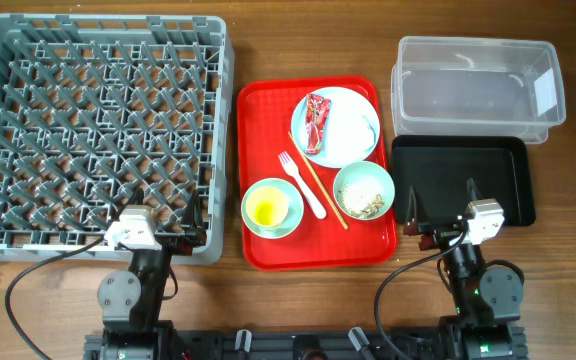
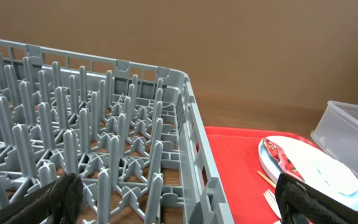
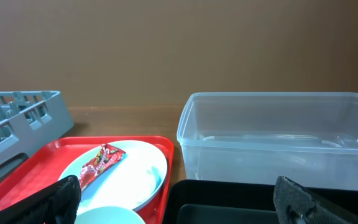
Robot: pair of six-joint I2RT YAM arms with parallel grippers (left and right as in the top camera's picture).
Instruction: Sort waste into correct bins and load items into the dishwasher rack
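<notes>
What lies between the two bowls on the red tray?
In the overhead view, the white fork and the wooden chopsticks lie between one bowl, holding the yellow cup, and the other bowl, holding food scraps.

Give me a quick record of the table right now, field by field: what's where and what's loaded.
rack: empty, left of red tray
plate: on red tray, wrapper on it
left bowl: holds yellow cup
right bowl: holds food scraps
fork, chopsticks: on red tray, between the two bowls
clear tub, black tray: empty
left gripper, right gripper: open, holding nothing
</notes>
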